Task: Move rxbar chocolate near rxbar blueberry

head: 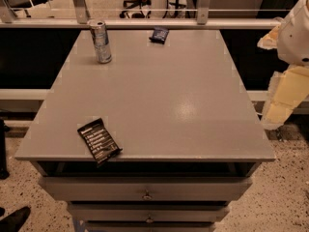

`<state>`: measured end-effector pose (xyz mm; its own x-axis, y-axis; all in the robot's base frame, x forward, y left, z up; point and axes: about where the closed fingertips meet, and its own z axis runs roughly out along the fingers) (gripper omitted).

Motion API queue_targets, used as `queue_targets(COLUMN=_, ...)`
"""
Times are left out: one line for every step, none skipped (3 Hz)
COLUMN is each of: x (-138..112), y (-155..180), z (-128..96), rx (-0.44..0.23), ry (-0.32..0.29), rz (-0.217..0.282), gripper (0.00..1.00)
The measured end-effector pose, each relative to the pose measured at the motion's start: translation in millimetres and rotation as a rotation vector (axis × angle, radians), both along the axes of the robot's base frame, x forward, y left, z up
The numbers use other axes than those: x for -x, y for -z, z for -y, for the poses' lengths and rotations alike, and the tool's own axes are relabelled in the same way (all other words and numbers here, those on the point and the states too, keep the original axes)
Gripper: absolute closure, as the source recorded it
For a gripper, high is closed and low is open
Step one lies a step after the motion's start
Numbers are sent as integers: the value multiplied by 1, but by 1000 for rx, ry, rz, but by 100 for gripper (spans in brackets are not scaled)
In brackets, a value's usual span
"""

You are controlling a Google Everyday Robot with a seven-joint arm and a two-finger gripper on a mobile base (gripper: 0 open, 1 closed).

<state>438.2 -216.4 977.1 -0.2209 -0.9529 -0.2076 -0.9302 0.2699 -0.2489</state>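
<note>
The rxbar chocolate (99, 141) is a black wrapper with rows of white text. It lies flat at the table's front left corner, angled, with one end at the front edge. The rxbar blueberry (159, 34) is a small dark navy wrapper lying at the table's far edge, near the middle. The two bars are far apart. My gripper (282, 93) is at the end of the white and pale yellow arm at the right edge of the view, beyond the table's right side and away from both bars.
A silver drink can (101, 41) stands upright at the back left of the grey table (159, 95). Drawers (147, 191) sit under the front edge. A railing (145, 23) runs behind the table.
</note>
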Motion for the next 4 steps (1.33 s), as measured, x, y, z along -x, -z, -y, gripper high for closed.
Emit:
queue_targets(x=0, y=0, z=0, rx=0, ry=0, rz=0, gripper=0)
queue_targets(x=-5, y=8, z=-17, rx=-64, ry=-22, rz=-7, gripper=0)
queue_targets(x=-18, y=34, z=-71, rx=-173, ry=-62, rz=-38, gripper=0)
queue_targets(x=-26, y=72, z=-153, rx=-290, ry=-76, rz=-95, gripper=0)
